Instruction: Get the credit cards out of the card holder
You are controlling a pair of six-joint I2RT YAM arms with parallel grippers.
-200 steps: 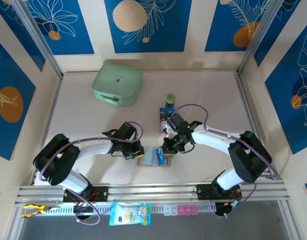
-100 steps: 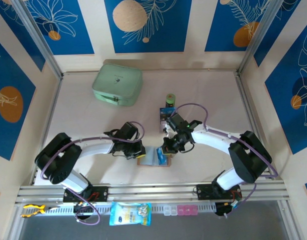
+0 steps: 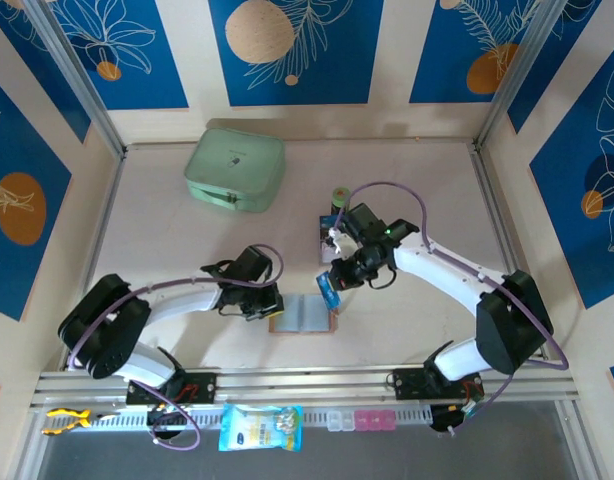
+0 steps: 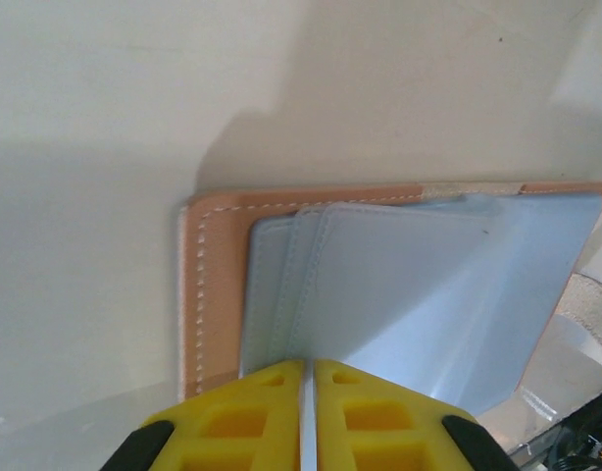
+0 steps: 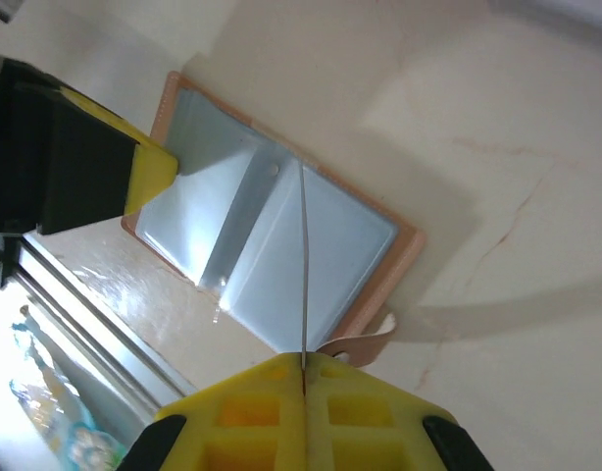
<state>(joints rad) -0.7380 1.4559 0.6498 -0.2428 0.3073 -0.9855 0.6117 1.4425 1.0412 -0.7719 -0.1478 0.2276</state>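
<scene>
Pinkish-brown leather edges the card holder, which lies open and flat on the table near its front edge, between the 2 arms. The left gripper has its fingers nipped nearly together on the holder's left side. In the left wrist view the yellow fingertips clamp a pale grey-blue inner panel, pinning the wallet down.

The change is on the other side. A second ago the right gripper sat low at the holder's right edge; now it has drawn up and away toward the back-right, its jaws fully closed on a blue card. The right wrist camera sees that card edge-on, as a thin line running out from between its fingers, well above the open holder.

So 1 more card looks to be free of its pocket. Another dark card lies on the table just in front of the green-and-black cylinder, partly under the right arm. The panels facing the wrist cameras show no dark card edge, though whether any pocket hides 1 cannot be told. Setting the blue card down seems the likely next step.
</scene>
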